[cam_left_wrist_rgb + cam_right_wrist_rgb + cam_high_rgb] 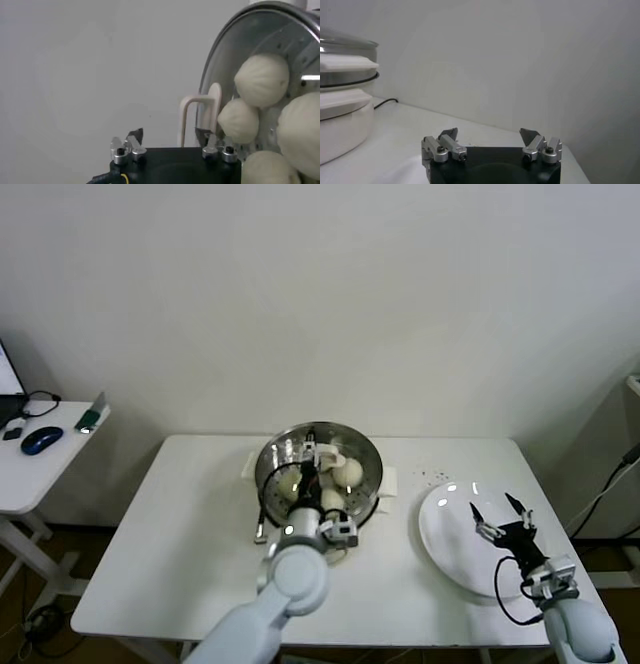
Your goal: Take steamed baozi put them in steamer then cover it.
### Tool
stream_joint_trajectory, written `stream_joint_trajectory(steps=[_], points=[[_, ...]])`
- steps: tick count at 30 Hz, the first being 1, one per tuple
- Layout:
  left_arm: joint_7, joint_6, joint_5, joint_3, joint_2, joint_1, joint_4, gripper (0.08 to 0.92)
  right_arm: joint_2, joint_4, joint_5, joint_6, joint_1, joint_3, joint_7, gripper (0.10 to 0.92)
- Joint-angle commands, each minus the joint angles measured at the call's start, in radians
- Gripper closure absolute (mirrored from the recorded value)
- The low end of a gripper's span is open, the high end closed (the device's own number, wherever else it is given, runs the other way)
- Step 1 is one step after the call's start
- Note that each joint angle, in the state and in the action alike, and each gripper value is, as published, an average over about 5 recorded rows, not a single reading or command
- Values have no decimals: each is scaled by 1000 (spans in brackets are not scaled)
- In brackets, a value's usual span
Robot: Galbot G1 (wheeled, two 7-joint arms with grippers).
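Left gripper (322, 452) jaws wide, nothing held, over steamer (366, 452) with four baozi (347, 472). Right gripper (503, 513) open, empty, over plate (440, 529). Retract to the left, avoid nudging lid.

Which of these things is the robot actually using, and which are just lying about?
In use:
- shiny round steel steamer pot
- pale cream round dough buns inside it
- left gripper, fingers open over the pot
- right gripper, open above the plate

Lying about:
- flat white plate
- blue computer mouse on the side table
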Motion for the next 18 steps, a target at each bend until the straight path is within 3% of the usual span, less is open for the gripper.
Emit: stream_joint_trajectory(steps=[1,6,9,13,18], points=[[-32,48,-79,-23,89,125,-255,274,-4,-5,7,-13,8,0,2,203],[-133,-4,-188,-122,125,235,-333,184,-4,-3,5,-15,13,-3,1,203],[-253,-106,-388,-236,148,314,-359,178,-4,-2,4,-13,10,-1,-3,203],[-418,-416,-756,-478,146,416,-324,177,-2,6,8,-10,1,7,-9,203],[-460,-718,-1140,-726,121,524,-286,177,0,19,12,-1,-12,14,-16,203]])
